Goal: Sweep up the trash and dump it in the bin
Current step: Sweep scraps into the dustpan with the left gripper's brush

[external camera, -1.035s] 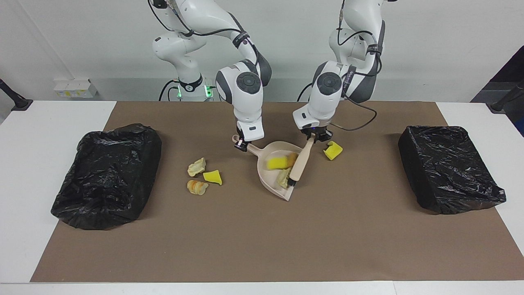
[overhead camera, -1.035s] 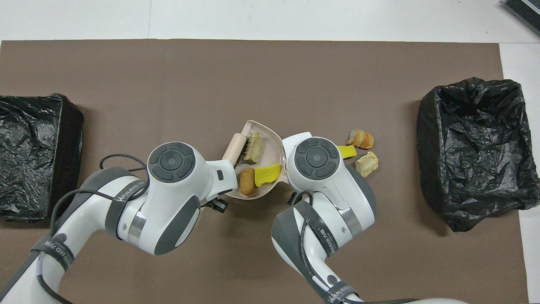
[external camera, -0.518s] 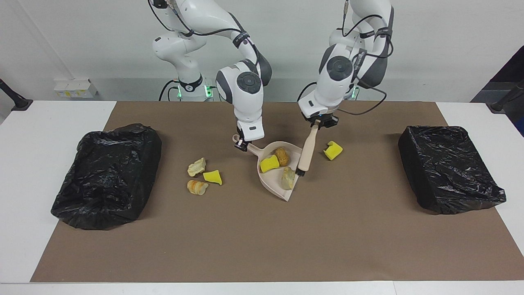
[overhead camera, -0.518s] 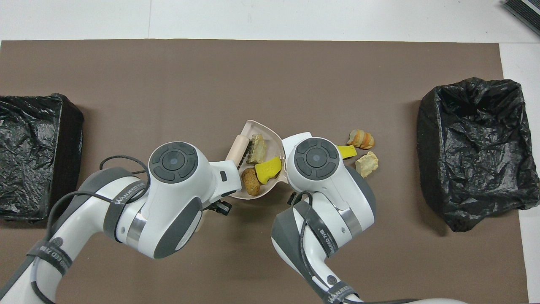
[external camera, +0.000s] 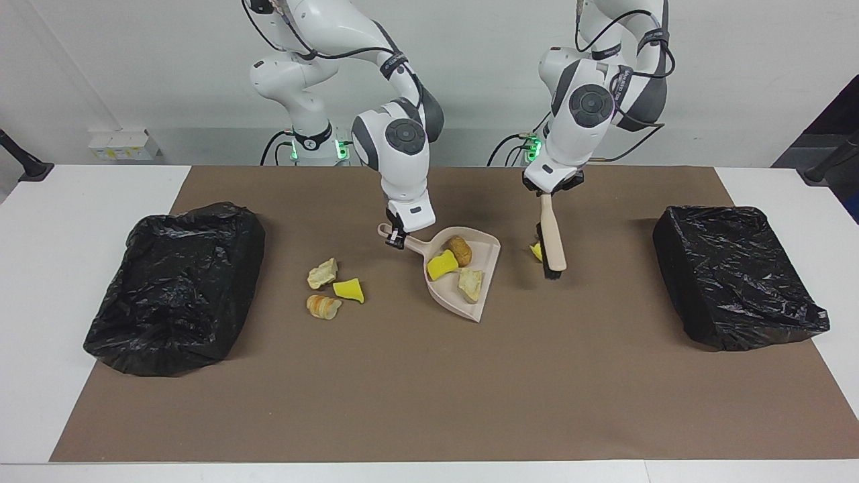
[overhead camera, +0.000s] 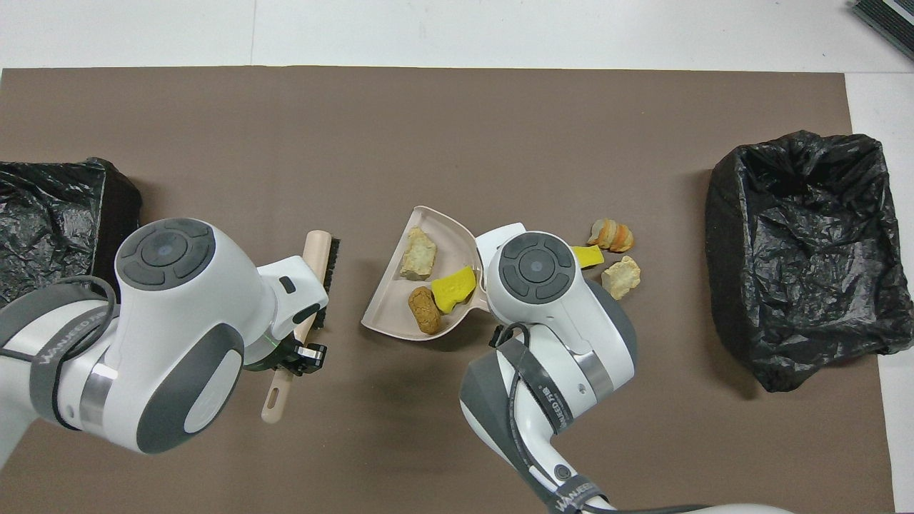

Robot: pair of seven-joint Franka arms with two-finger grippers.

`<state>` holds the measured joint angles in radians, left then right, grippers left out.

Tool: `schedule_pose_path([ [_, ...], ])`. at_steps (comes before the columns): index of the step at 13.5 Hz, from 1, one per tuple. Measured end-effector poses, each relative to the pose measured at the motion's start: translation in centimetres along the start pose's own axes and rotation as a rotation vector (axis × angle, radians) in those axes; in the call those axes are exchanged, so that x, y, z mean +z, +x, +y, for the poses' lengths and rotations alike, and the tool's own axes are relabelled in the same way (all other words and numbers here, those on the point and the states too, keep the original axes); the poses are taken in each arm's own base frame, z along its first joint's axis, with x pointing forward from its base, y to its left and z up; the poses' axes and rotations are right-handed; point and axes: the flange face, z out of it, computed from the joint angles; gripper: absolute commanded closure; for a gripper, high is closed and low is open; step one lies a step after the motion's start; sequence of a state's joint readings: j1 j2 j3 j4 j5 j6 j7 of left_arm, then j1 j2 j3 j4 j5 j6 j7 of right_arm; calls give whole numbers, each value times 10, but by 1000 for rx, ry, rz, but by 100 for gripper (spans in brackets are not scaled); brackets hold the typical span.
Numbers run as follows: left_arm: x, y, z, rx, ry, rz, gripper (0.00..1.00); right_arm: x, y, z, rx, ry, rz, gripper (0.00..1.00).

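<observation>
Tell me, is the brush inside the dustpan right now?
No, the brush hangs from the left gripper beside the dustpan, apart from it, toward the left arm's end of the table.

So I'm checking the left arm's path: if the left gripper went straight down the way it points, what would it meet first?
Probably the yellow sponge chunk on the mat. The left gripper, shut on the brush, points down; the bristle end hangs by that chunk, but whether it touches is unclear.

Seven scraps of trash [external camera: 443,264], one dustpan [external camera: 463,302], one brush [external camera: 553,243], two bins [external camera: 174,288].
</observation>
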<state>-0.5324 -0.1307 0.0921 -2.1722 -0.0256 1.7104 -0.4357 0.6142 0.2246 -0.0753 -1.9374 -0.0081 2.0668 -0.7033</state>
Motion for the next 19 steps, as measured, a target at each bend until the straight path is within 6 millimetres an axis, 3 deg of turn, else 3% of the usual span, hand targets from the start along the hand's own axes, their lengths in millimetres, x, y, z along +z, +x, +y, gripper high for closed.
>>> schedule_pose_path([
  [4, 33, -22, -13, -165, 42, -36, 100, 0, -1, 1, -36, -13, -11, 100],
  [9, 67, -22, -8, -233, 29, 3, 100, 0, -1, 1, -36, -13, -11, 100],
  [14, 76, -15, 30, -176, -95, 56, 100, 0, -1, 1, -36, -13, -11, 100],
  [19, 67, -21, 78, -51, -228, 107, 100, 0, -1, 1, -36, -13, -11, 100],
])
